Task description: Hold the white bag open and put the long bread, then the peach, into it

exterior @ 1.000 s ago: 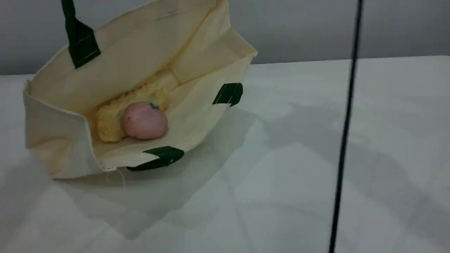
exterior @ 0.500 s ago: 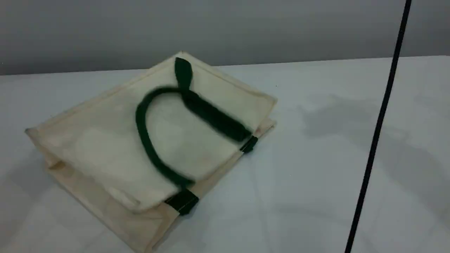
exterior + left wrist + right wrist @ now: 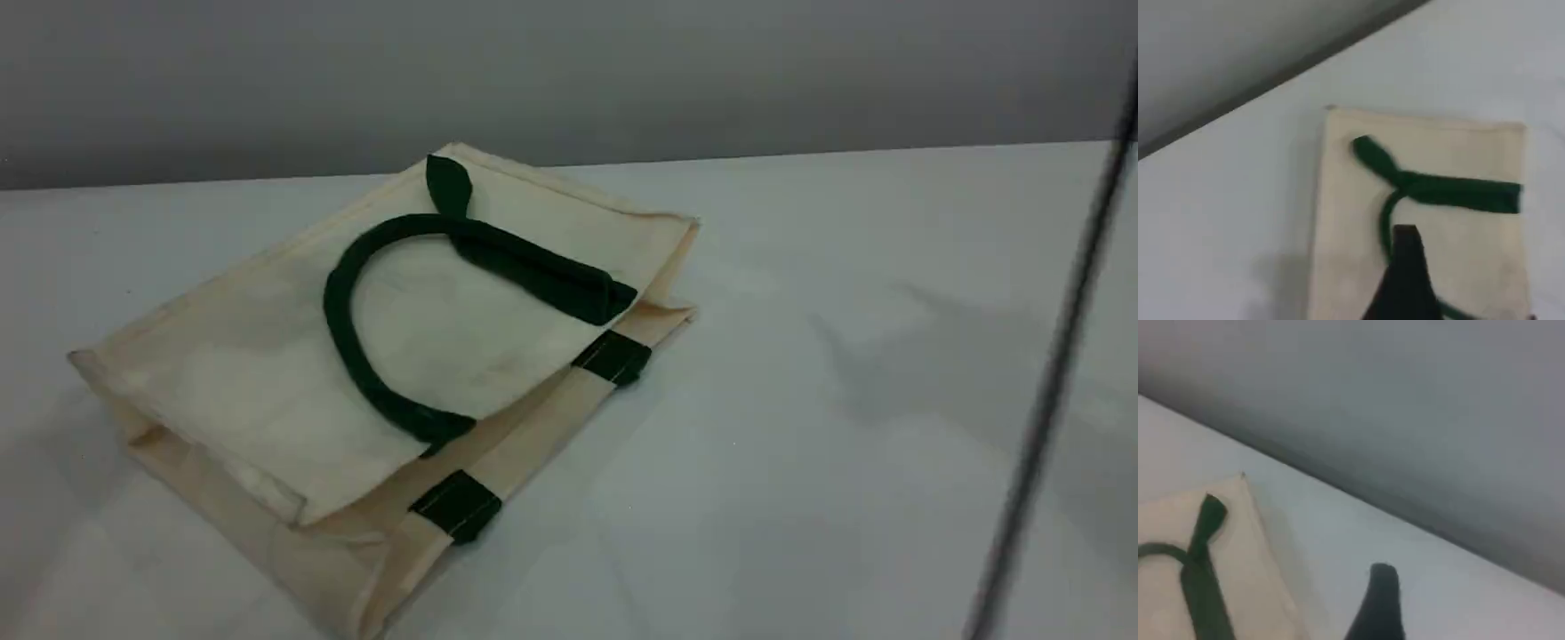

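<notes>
White bag now lies collapsed flat on bench, green handle flopped on top. 1 s ago it stood open w/ long bread & peach inside, both now hidden. Left jaws: can't tell width; right jaws wide, empty. Task prob. done.

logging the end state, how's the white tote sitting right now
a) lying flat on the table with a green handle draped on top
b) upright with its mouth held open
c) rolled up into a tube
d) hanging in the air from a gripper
a: the white bag lies flat on the table, and its dark green handle curls across the top panel.
</notes>
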Robot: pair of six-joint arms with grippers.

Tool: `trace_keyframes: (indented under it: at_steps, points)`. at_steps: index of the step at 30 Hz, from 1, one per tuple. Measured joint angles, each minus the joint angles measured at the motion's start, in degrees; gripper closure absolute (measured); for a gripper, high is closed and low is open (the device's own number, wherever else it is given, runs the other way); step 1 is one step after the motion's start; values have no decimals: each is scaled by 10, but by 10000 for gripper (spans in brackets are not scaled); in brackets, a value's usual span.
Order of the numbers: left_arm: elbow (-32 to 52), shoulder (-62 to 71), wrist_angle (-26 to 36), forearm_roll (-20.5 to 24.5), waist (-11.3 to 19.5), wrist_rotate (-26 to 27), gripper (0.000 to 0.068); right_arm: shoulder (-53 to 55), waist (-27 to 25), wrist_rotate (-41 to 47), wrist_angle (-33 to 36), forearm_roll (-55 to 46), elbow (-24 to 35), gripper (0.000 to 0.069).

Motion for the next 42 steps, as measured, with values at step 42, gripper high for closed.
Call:
trace_keyframes:
  at_steps: [42]
  points:
    - [562,-821,-10,145,0,-137,165,-743,2,90,195,-12,315,103]
